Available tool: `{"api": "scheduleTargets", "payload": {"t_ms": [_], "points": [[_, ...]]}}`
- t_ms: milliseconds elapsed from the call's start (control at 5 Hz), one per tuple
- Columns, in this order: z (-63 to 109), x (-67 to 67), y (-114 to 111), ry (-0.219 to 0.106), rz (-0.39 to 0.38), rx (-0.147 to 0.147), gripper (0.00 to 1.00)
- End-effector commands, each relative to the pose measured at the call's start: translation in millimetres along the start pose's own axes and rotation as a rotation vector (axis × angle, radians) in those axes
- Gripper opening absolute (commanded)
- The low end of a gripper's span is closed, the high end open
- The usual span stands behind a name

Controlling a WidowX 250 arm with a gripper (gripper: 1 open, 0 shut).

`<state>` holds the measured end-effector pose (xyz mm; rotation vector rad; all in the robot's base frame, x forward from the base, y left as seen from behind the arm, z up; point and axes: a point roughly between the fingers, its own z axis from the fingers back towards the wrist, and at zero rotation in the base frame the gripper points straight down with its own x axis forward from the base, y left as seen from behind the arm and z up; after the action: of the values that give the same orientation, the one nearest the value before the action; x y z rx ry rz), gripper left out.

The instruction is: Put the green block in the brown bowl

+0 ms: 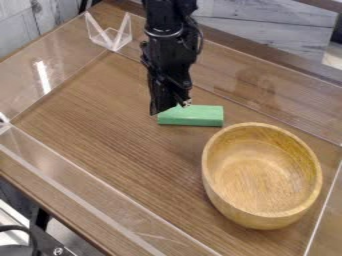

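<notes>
The green block (195, 116) lies lengthwise on the wooden table just left of the brown bowl (262, 174), which sits empty at the front right. My gripper (167, 107) points straight down over the block's left end. Its dark fingers are together and their tips meet the block's top edge there. I cannot tell whether they pinch that end or only stand against it. The block's right end looks to rest on the table.
A clear plastic wall (54, 170) runs around the table's left and front sides. A clear triangular stand (107, 33) sits at the back left. Behind the bowl the wood-grain tabletop (267, 85) stretches to the back edge.
</notes>
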<state>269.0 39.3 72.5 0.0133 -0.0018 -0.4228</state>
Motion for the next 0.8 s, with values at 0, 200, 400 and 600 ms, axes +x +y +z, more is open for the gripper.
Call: {"api": "scheduleTargets", "payload": {"t_ms": [0, 200, 400, 600], "points": [[22.3, 21.0, 2.6, -0.075, -0.052, 0.055, 1.0], [18.7, 30.1, -0.7, -0.083, -0.106, 0.062, 1.0], [11.5, 36.4, -3.3, -0.093, -0.156, 0.069, 1.0], [1.1, 41.3, -5.9, -0.101, -0.184, 0.069, 1.0]]}}
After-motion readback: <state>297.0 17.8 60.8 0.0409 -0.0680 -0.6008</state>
